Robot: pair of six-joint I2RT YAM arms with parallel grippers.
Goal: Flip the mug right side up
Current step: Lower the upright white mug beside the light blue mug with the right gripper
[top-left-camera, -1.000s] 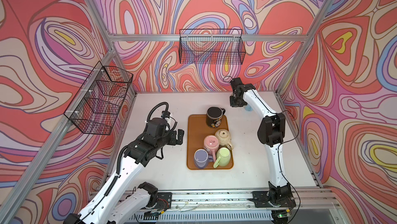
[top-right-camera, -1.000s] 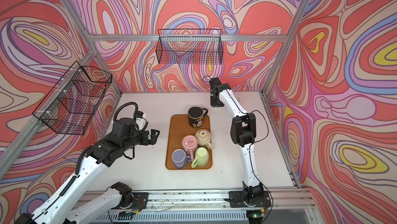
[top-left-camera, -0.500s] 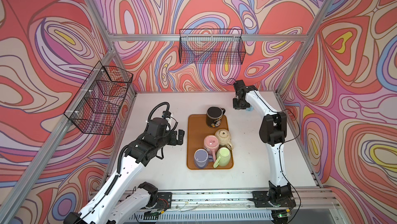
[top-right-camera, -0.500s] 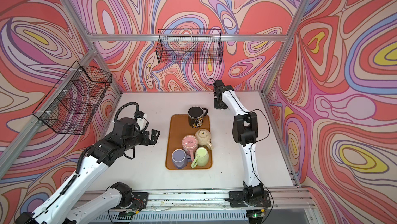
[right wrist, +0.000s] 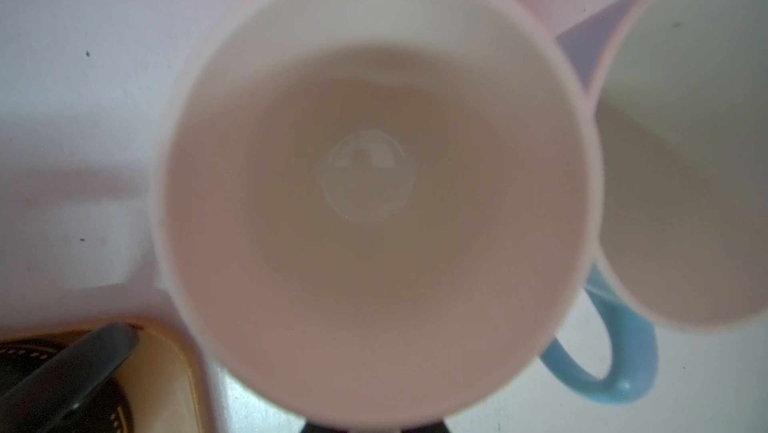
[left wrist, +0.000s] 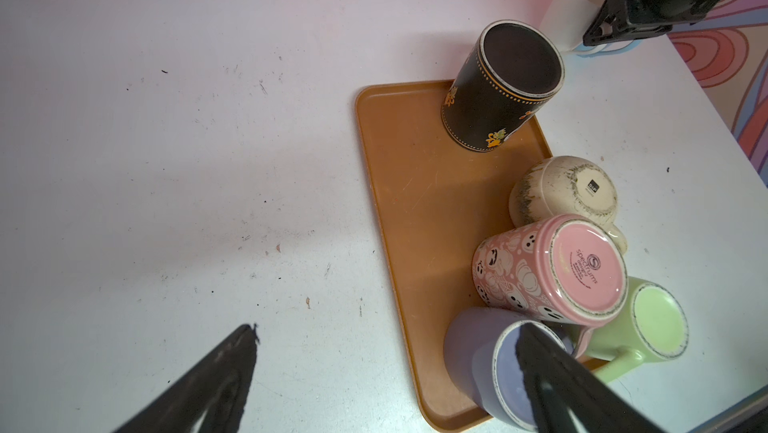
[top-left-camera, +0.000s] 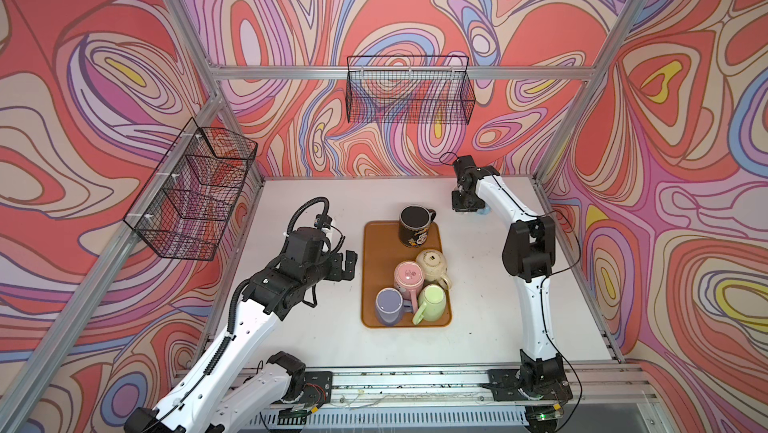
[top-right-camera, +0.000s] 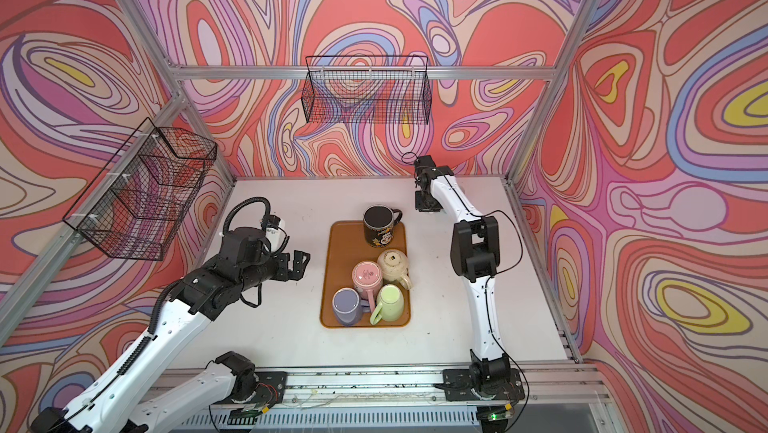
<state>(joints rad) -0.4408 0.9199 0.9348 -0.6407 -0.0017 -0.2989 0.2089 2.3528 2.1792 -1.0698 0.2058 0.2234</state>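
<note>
The mug [right wrist: 374,186] is white and fills the right wrist view with its open mouth facing the camera. My right gripper [right wrist: 374,428] is shut on its handle, only dark finger bases showing. In the left wrist view the mug [left wrist: 567,11] stands mouth up at the table's back right under that gripper [left wrist: 623,15]; contact with the table cannot be told. In both top views the right gripper [top-left-camera: 467,202] [top-right-camera: 426,202] hides the mug. My left gripper [top-left-camera: 347,264] [top-right-camera: 300,264] hovers open and empty left of the tray.
A blue-handled mug [right wrist: 685,140] stands right beside the held one. The brown tray [top-left-camera: 376,269] carries upside-down mugs: black [top-left-camera: 415,225], cream [top-left-camera: 432,262], pink [top-left-camera: 409,279], lavender [top-left-camera: 388,306], green [top-left-camera: 432,302]. Wire baskets [top-left-camera: 409,90] [top-left-camera: 195,194] hang on the walls.
My right gripper has shifted a little to the right and toward the front with the mug. The left arm has not moved.
</note>
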